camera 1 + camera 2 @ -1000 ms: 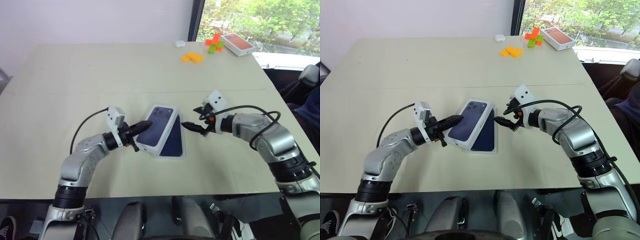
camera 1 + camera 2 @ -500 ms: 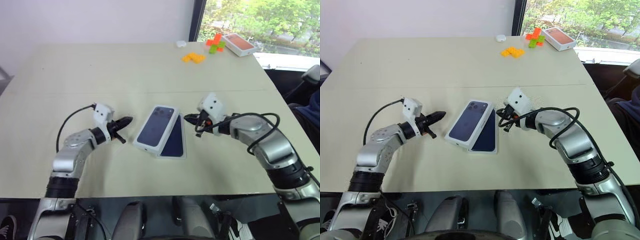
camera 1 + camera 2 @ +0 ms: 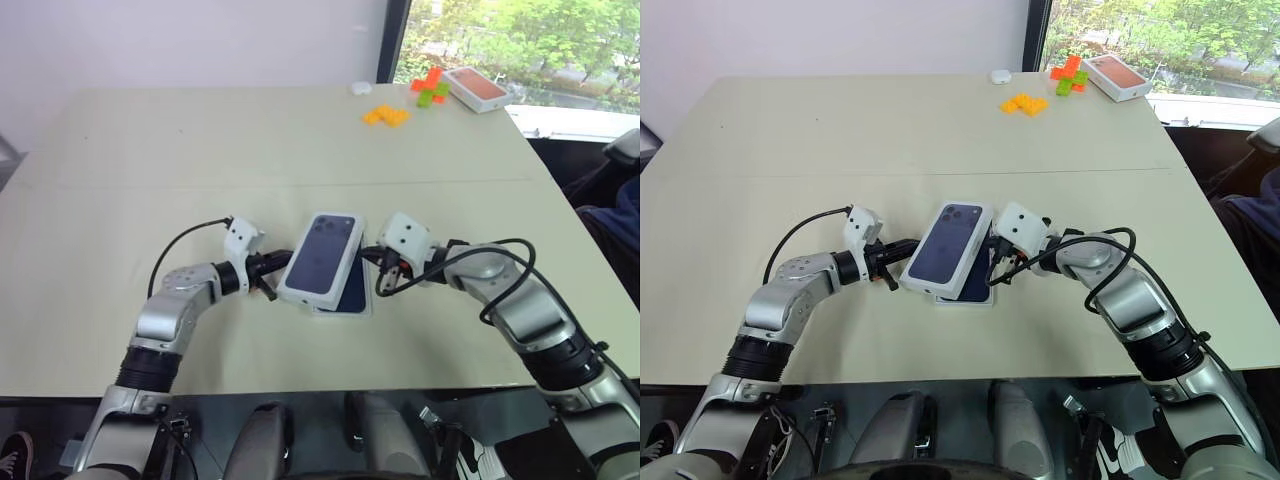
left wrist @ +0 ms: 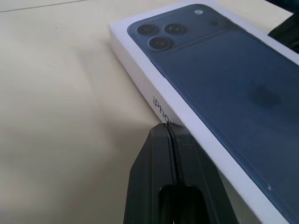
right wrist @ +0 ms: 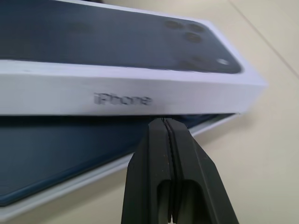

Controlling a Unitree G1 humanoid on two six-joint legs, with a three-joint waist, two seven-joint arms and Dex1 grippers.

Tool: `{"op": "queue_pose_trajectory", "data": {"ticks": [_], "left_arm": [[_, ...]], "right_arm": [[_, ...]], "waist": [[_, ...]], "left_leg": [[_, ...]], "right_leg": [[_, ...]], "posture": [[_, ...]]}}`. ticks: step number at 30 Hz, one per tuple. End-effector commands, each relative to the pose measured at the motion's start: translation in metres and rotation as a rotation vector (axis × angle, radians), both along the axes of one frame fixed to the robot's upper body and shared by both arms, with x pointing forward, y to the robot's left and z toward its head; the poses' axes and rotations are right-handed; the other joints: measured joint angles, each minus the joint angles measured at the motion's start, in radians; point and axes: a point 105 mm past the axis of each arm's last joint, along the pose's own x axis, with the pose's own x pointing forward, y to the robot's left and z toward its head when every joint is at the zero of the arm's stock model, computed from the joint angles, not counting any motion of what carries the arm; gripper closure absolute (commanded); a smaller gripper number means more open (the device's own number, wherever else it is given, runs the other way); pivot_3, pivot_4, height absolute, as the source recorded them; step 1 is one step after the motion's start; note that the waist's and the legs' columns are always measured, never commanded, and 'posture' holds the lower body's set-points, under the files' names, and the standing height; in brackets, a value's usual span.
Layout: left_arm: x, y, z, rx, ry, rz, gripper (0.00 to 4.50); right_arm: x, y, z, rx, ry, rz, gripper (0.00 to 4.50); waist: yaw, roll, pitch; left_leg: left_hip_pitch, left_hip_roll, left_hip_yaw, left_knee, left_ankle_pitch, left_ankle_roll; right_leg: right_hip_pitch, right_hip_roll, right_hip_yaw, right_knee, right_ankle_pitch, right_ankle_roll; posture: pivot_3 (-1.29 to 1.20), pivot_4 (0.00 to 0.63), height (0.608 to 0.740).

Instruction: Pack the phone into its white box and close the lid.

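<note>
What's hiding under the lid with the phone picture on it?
Under the lid sits the white box with the dark blue phone lying in it. The lid sits askew, so one long strip shows; the rest is covered.

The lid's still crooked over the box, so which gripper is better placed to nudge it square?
Probably the left. The shut left gripper touches the lid's side wall. The shut right gripper sits below the lid's edge, by the phone in the white box.
</note>
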Motion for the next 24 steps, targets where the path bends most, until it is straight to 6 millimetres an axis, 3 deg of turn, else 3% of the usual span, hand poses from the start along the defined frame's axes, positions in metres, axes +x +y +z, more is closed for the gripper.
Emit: {"op": "queue_pose_trajectory", "data": {"ticks": [1,13,24], "left_arm": [[-0.007,-0.016,0.018,-0.043,-0.050,-0.063,4.50],[-0.032,-0.038,0.026,-0.057,-0.041,-0.155,4.50],[-0.033,-0.028,0.015,-0.032,0.000,-0.128,4.50]], "right_arm": [[-0.005,0.008,0.006,-0.011,-0.040,0.045,4.47],[0.000,-0.011,0.007,-0.070,-0.054,0.021,4.47],[-0.008,-0.013,0.003,-0.092,-0.036,0.034,4.47]], "waist": [[0.000,0.000,0.000],[0.000,0.000,0.000],[0.001,0.000,0.000]], "left_leg": [[0.000,0.000,0.000,0.000,0.000,0.000],[0.002,0.000,0.000,0.000,0.000,0.000],[0.002,-0.001,0.000,0.000,0.000,0.000]], "right_leg": [[0.000,0.000,0.000,0.000,0.000,0.000],[0.002,0.000,0.000,0.000,0.000,0.000],[0.003,0.000,0.000,0.000,0.000,0.000]], "posture": [[0.00,0.150,0.740],[0.00,0.150,0.740],[0.00,0.150,0.740]]}}
